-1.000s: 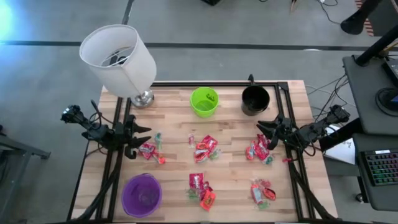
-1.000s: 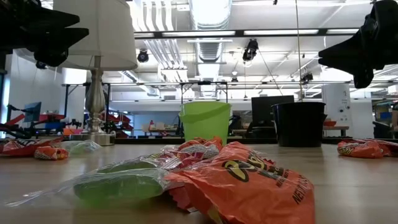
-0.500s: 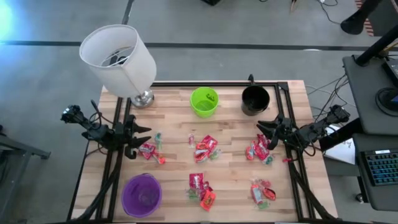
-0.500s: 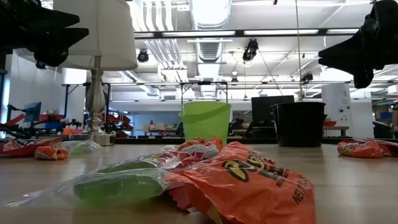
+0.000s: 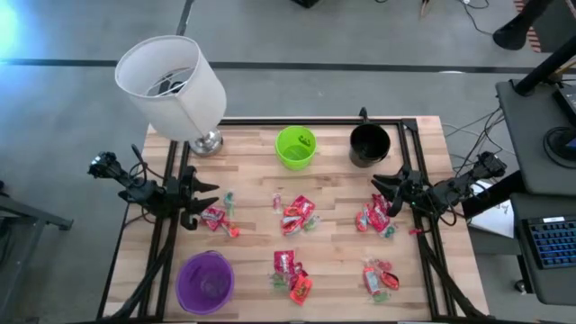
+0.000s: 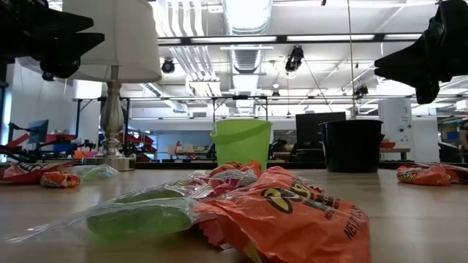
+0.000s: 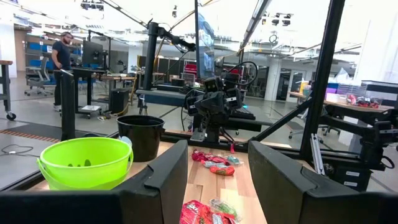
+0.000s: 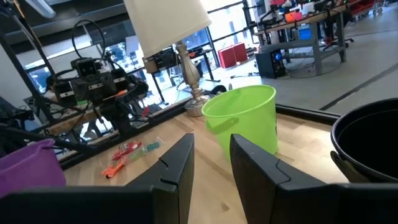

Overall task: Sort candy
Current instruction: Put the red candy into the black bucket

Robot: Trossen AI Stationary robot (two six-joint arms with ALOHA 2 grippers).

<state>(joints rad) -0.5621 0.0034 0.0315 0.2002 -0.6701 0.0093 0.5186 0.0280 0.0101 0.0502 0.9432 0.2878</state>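
Both end effectors, left [image 5: 209, 200] & right [image 5: 380, 187], open, empty, raised. Risk: crinkly candy [image 5: 297, 214] piles probably overlap; one pinch may lift mixed pieces.

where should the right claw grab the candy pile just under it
Judging from the high view, the right claw is best dropped straight down onto the candy pile beside it, pinching one raised crinkly wrapper edge on the pile's outer side. The packets lie flat and overlapping on the table, so a sideways approach would probably just push them along.
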